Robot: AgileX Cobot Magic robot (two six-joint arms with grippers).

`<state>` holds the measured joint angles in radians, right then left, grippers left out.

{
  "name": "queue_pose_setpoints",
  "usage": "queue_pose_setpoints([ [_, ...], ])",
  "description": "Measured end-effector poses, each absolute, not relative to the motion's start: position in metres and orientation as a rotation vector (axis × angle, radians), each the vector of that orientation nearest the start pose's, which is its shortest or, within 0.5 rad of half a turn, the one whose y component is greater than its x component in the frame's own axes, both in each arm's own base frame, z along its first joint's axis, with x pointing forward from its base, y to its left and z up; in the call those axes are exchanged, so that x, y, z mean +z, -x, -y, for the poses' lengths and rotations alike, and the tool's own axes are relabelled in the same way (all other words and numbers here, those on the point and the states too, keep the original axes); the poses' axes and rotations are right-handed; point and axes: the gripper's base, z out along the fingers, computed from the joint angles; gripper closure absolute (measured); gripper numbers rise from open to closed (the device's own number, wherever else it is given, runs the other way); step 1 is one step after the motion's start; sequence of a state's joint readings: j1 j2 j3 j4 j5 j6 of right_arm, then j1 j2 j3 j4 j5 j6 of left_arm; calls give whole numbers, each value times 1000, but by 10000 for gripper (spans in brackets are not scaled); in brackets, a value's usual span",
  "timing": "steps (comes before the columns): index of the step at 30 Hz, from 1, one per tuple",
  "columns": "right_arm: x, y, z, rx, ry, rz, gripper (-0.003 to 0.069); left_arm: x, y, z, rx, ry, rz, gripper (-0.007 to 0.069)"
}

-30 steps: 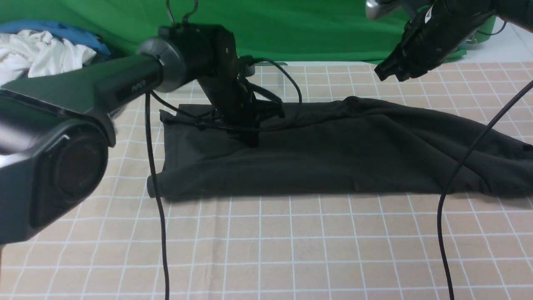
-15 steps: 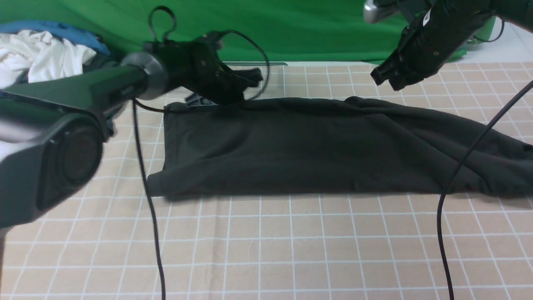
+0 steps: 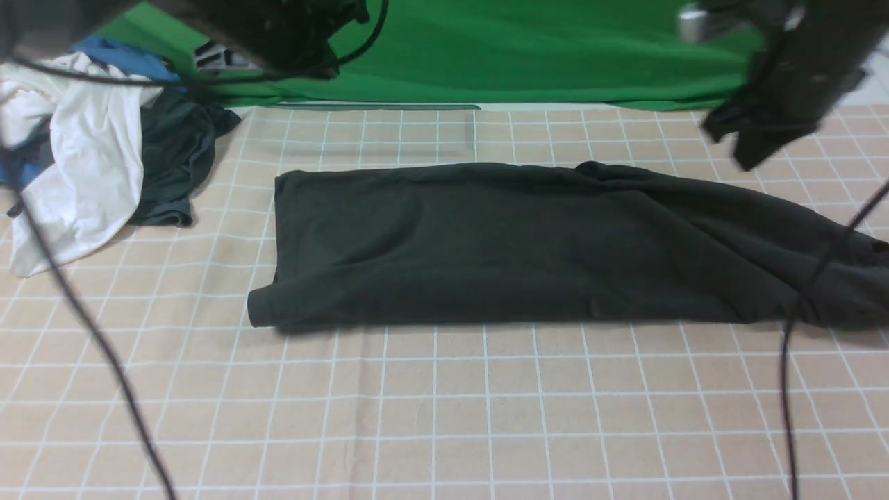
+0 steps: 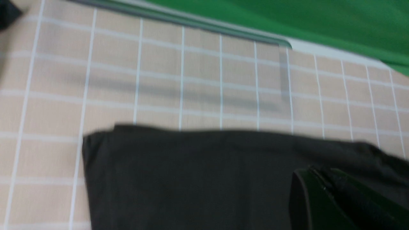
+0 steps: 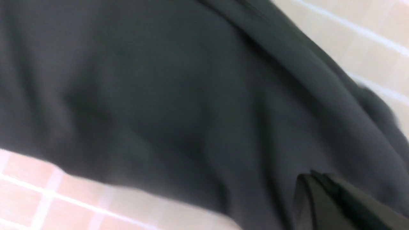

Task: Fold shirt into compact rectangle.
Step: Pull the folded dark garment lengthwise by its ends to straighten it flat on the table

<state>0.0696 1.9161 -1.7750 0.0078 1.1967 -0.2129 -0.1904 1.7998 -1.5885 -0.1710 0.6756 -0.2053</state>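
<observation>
1. Black cotton T-shirt [image 3: 500, 243] lies in a long folded band on the checked beige worktop [image 3: 444, 417], right of the white garment [image 3: 83, 173].
2. Left tool [image 4: 319, 191] and right tool [image 5: 316, 191], pressed together and empty, have lifted clear.
3. Crosswise folds probably remain.

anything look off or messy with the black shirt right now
Yes. The shirt lies as a long band, square at its left end, but its right end is rumpled with slanting creases, so it is no neat rectangle. A loose heap of other clothes sits far left.
</observation>
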Motion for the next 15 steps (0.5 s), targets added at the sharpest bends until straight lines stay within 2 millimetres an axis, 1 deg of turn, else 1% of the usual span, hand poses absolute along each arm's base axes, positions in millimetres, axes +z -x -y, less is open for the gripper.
queue_pose_setpoints([
  [1,298,-409,-19,-28,359,-2804,624,308,-397,90,-393,133,-2402,611],
  [2,299,-409,-15,-30,340,-2807,624,307,-394,90,-396,135,-2406,611],
  [3,296,-406,-1,-42,282,-2828,624,291,-380,93,-422,149,-2448,611],
  [4,290,-402,13,-42,215,-2863,616,275,-370,96,-435,160,-2497,611],
  [5,284,-400,21,-41,181,-2887,604,261,-363,97,-445,174,-2545,611],
  [6,279,-398,25,-41,162,-2903,594,253,-360,98,-452,177,-2573,611],
  [7,271,-396,31,-39,139,-2927,574,241,-356,98,-451,184,-2617,611],
  [9,258,-392,39,-40,109,-2945,505,220,-353,99,-440,194,-2688,611],
  [10,251,-391,44,-43,91,-2940,452,211,-354,99,-431,196,-2714,611],
  [13,243,-395,57,-53,-28,-2869,333,192,-358,100,-416,198,-2762,611],
  [15,243,-398,70,-60,-127,-2811,265,180,-360,100,-402,180,-2788,611],
])
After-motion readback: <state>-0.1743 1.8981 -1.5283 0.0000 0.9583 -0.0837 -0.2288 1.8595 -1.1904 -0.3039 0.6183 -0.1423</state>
